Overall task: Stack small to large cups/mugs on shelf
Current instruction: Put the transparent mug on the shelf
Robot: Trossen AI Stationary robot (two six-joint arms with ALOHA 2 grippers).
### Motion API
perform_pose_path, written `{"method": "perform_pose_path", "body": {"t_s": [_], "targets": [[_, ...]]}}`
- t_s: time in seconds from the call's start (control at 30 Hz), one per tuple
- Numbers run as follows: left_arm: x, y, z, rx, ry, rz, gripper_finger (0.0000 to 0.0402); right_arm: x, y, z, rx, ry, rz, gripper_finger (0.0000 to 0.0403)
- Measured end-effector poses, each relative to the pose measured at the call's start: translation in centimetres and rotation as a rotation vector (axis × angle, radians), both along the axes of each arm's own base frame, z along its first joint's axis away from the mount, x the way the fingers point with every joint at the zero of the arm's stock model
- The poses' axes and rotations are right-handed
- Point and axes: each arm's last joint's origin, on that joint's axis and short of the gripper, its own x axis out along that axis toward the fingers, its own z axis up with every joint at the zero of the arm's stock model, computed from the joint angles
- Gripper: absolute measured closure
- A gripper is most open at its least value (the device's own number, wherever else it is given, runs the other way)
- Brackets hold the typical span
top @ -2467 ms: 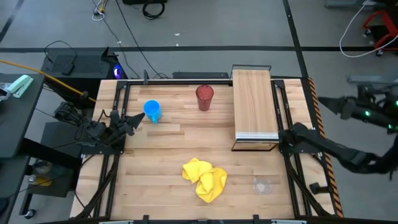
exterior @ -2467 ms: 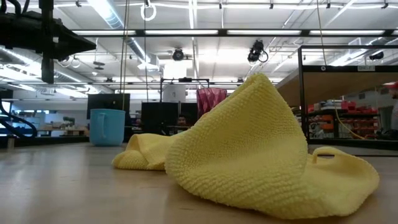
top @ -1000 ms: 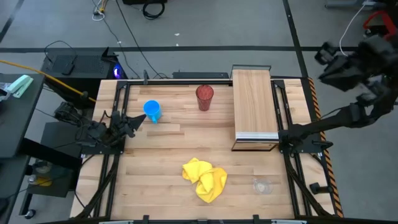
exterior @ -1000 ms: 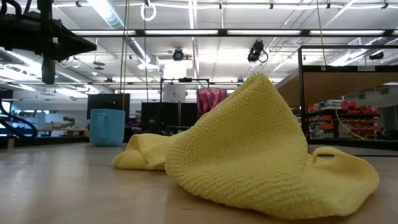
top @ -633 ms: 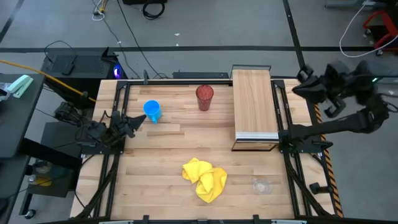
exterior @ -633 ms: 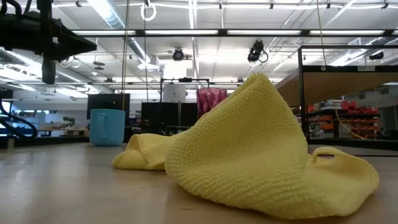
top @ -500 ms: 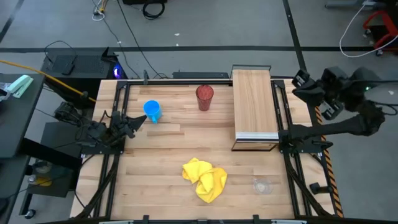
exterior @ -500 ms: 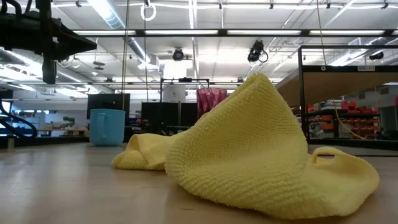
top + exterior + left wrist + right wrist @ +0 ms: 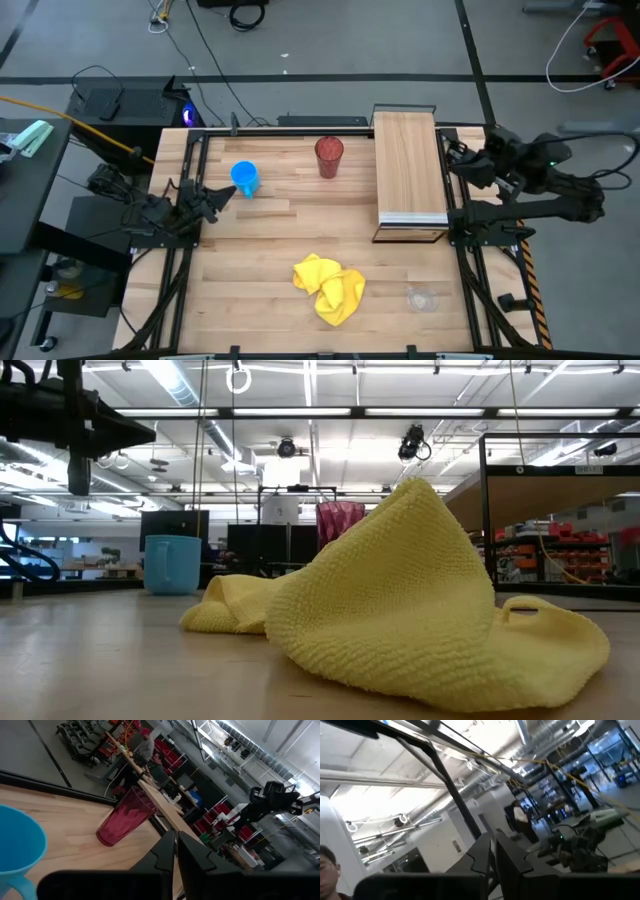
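Worktop (image 9: 260, 250): clear cup (image 9: 421, 298) near my right hand (image 9: 462, 163), fingers together, empty. Left hand (image 9: 222, 192) together too, just beside blue mug (image 9: 245, 178). Shelf (image 9: 408, 165) bare.

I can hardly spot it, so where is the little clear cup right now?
In the high view the clear cup stands alone on the table's near right corner, right of the yellow cloth and nearer the front than the shelf.

Grey floor (image 9: 330, 40), ceiling strip lights (image 9: 300, 412), red racks (image 9: 220, 812)
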Motion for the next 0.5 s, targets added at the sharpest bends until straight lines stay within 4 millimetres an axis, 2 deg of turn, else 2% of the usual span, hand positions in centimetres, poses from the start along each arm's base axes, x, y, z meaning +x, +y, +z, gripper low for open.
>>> {"method": "perform_pose_path", "body": {"t_s": [0.23, 0.37, 0.5], "targets": [[0.0, 0.0, -0.1, 0.001, 0.004, -0.005, 0.0383, 0.1, 0.0, 0.2, 0.050, 0.023, 0.024, 0.0371], [0.0, 0.0, -0.2, -0.002, 0.012, -0.006, 0.0378, 0.0, 0.5, 0.2, -0.098, -0.008, 0.112, 0.0372], [0.0, 0.0, -0.3, -0.022, 0.005, -0.009, 0.0374, -0.1, 1.2, 0.6, -0.139, -0.063, 0.196, 0.0372]]}}
